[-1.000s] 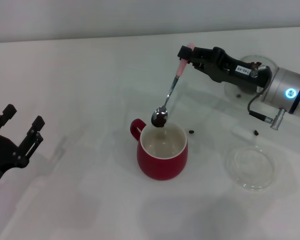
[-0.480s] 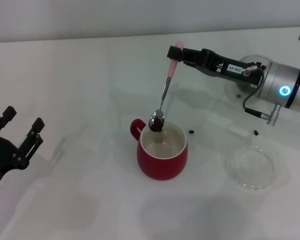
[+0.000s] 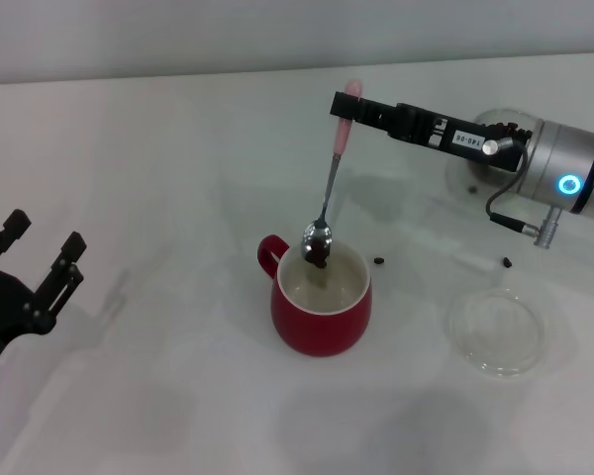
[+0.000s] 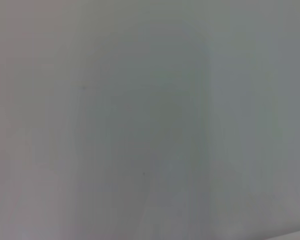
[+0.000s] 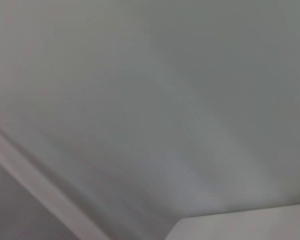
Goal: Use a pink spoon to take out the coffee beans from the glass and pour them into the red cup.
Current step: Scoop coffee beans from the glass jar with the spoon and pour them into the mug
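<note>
From the head view, the right gripper (image 3: 345,107) reaches in from the right side, high over the table (image 3: 178,178); its fingers are closed on the pink end of the pink spoon (image 3: 329,183). The spoon hangs almost straight down, with its shiny bowl just above the far rim of the red cup (image 3: 321,302); a little clump of dark coffee beans (image 3: 319,257) sits at the lower end of the spoon bowl, over the white inside of the cup. The cup stands in the middle of the table, with its loop handle on its left side. The glass (image 3: 495,148) is far back on the right, mostly hidden behind the right arm. A few loose beans (image 3: 379,261) lie on the table to the right of the cup (small dark dots). A flat clear dish (image 3: 496,332) lies near the front right, well apart from the cup. The left gripper (image 3: 40,259) waits at the left edge with its fingers spread apart, holding nothing.

The left wrist view shows only a plain pale blur.

The right wrist view is also just a pale blur.
</note>
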`<state>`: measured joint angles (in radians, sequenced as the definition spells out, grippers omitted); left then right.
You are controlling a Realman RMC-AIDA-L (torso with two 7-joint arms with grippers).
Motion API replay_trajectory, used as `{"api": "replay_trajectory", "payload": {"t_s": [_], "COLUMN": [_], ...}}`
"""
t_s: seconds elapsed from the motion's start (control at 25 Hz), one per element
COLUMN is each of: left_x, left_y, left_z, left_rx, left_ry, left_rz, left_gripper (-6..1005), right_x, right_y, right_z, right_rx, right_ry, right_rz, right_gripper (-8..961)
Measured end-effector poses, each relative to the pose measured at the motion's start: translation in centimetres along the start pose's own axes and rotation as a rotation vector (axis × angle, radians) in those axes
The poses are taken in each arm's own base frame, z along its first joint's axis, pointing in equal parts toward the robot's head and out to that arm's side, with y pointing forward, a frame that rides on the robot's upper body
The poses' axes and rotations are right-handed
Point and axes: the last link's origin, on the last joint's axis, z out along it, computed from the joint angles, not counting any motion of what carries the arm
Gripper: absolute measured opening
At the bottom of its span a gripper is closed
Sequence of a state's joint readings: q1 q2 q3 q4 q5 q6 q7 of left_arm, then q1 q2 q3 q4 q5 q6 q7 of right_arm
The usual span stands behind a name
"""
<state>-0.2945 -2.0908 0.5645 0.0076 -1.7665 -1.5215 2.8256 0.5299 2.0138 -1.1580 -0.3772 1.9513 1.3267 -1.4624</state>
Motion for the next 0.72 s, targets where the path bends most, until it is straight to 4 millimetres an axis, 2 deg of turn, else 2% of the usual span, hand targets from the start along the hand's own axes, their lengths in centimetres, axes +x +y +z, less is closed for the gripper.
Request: {"api": "replay_trajectory", "payload": {"t_s": [0.44, 0.72], "left_x": [0.07, 0.04], "left_y": [-0.03, -0.02], "left_z": [0.22, 0.21], "left_rx": [-0.003, -0.004], "left_ry": [0.002, 0.0], "left_rz": [0.002, 0.002], "left_gripper": [651, 651], "right_x": [0.56, 0.03], "right_y": [0.72, 0.43], "right_z": [0.37, -0.31], "right_rx": [-0.046, -0.03], "right_ry": [0.036, -0.011], "right_rz": [-0.114, -0.048], "right_gripper": [148, 147]}}
